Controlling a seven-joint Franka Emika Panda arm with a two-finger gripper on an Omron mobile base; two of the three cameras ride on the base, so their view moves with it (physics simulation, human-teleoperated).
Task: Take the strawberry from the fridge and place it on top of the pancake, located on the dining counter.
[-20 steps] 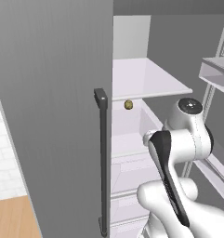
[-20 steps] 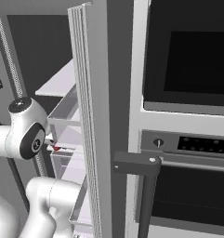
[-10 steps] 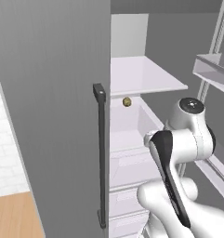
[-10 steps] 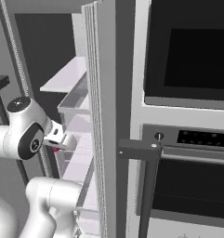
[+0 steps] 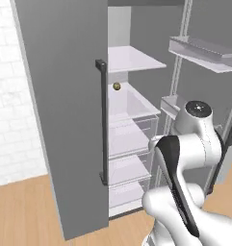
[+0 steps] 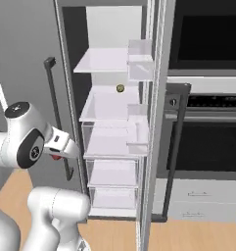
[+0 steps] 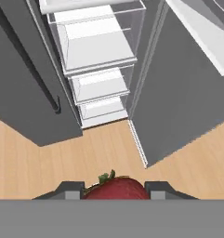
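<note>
We have the strawberry [image 7: 114,187] pinched in the gripper [image 7: 114,189], clear of the open fridge [image 6: 114,147] (brownish ball remains shelved). Next we judge: carry it to the pancake.

shelf: white fridge shelf [image 6: 107,105] | on it: brownish-yellow ball [image 6: 120,88], near back

The arm [image 5: 185,158] is glossy white, built of thick rounded segments joined by bulbous elbows. A long dark grey oval panel runs down one link, and some joints end in a flat dark round cap ringed in white. Beside the fridge [image 6: 109,122], its white wedge-shaped hand carries small dark markings. The gripper [image 7: 113,189] has two small dark grey finger tips.
</note>
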